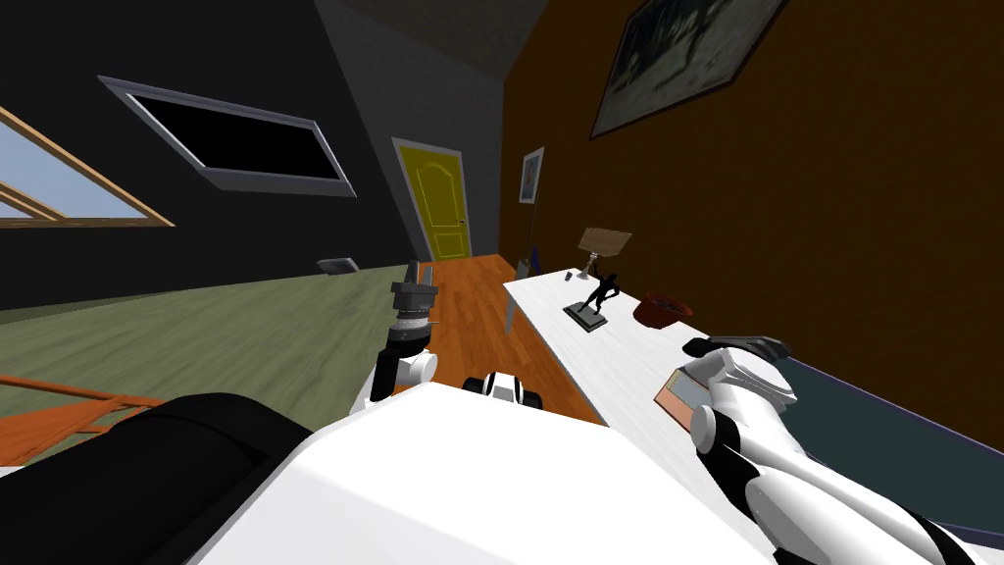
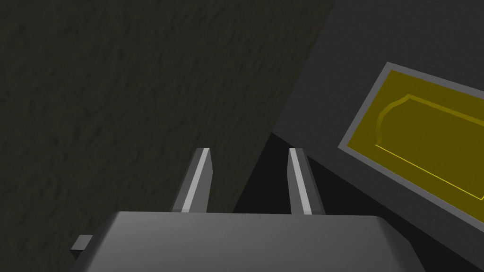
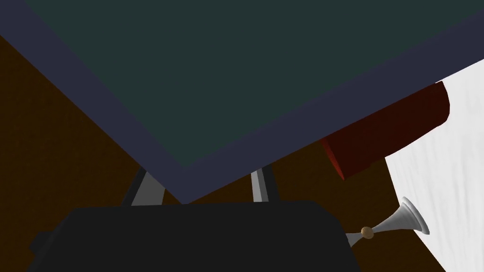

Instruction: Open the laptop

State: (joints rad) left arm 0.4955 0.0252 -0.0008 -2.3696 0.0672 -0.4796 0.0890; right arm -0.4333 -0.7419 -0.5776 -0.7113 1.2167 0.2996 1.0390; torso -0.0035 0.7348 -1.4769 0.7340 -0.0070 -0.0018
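The laptop (image 1: 863, 417) stands on the white table (image 1: 578, 343) to my right; its lid, a dark teal panel with a purple-grey rim, leans back toward the brown wall. My right gripper (image 1: 737, 345) is at the lid's far top corner. In the right wrist view that corner (image 3: 189, 118) lies straight over the gripper's dark body. A salmon flat piece (image 1: 678, 395) lies beside my right wrist. My left gripper (image 1: 416, 275) is raised off the table over the floor, open (image 2: 249, 156) with nothing between its fingers.
Beyond the laptop on the table stand a dark red bowl (image 1: 662, 310), a black statuette (image 1: 596, 299) and a lamp (image 1: 602, 245). The bowl (image 3: 392, 125) sits close past the lid's corner. A yellow door (image 1: 439, 201) is far ahead. A black part of my own body lies at my left.
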